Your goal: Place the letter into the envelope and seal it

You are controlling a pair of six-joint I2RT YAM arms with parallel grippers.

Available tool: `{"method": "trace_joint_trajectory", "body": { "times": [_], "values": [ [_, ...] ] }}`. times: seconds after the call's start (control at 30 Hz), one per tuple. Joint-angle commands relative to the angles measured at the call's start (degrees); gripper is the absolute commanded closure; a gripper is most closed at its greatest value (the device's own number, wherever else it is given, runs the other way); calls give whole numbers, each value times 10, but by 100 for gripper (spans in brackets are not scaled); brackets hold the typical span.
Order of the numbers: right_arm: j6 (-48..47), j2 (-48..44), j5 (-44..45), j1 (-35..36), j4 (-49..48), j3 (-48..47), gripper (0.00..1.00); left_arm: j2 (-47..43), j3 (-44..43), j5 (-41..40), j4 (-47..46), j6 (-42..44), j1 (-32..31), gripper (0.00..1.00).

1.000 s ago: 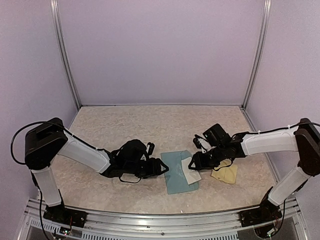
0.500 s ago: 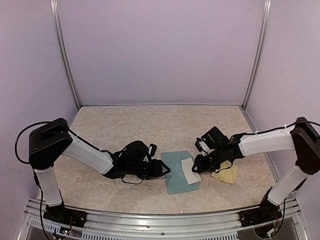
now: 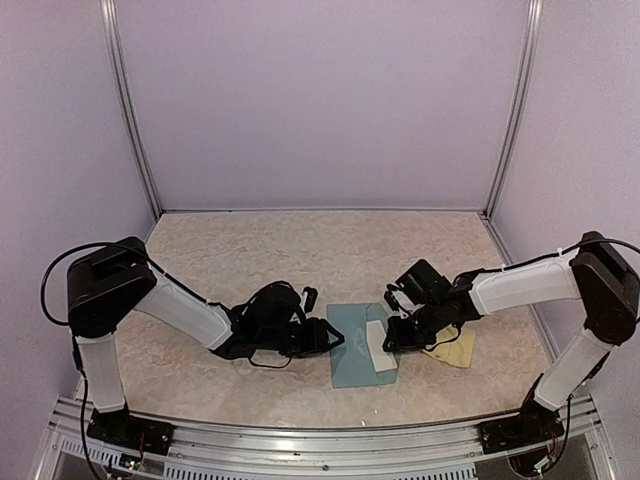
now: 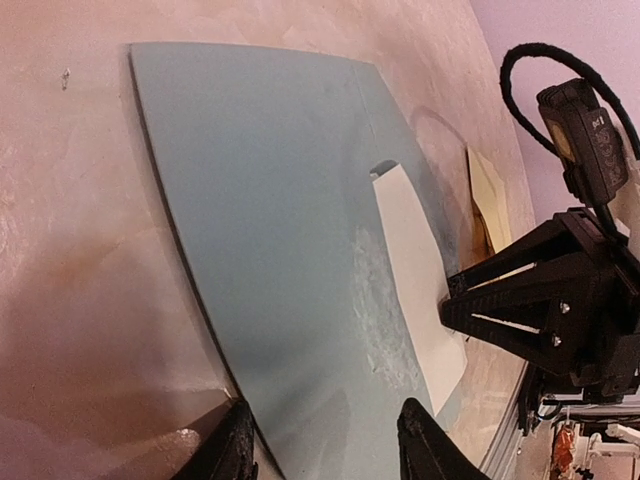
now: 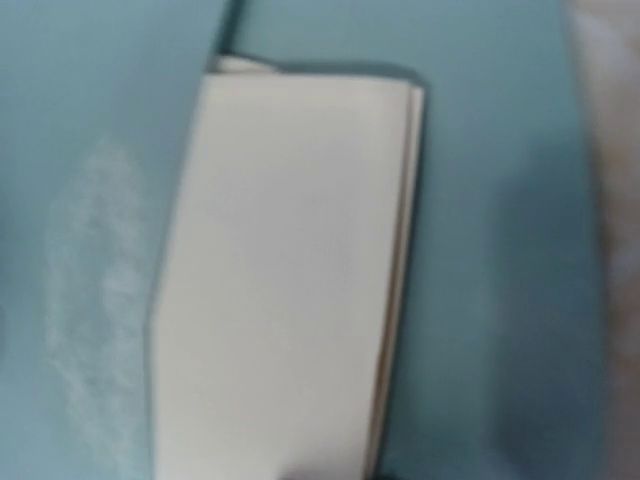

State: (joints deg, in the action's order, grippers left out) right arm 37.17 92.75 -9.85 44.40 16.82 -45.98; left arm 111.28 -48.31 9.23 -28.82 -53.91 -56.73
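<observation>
The teal envelope [image 3: 350, 352] is lying flat near the middle of the table's [image 3: 300, 250] near edge, with a white letter [image 3: 379, 346] sticking partway out of its right side. The left gripper [image 3: 335, 337] is hovering low at the envelope's left edge, its fingers standing apart with that edge between them. The right gripper [image 3: 392, 340] is sitting at the letter's outer end; its jaws are closed or nearly so, but whether they are still closing cannot be told. A yellow-tan sheet [image 3: 458, 352] is lying just right of the envelope, partly under the right arm
</observation>
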Motion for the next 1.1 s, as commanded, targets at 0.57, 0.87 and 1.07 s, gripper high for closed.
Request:
{"method": "trace_joint_trajectory", "body": {
  "times": [0.57,0.87,1.07],
  "values": [
    [64,43,-44,44,-52,-33,86,21,2,7,27,-12,-23,56],
    [76,9,-28,44,-38,-35,78,9,11,-10,33,-11,-25,55],
    [56,-90,56,41,39,-50,56,-45,25,-35,62,10,-12,52]
  ]
}}
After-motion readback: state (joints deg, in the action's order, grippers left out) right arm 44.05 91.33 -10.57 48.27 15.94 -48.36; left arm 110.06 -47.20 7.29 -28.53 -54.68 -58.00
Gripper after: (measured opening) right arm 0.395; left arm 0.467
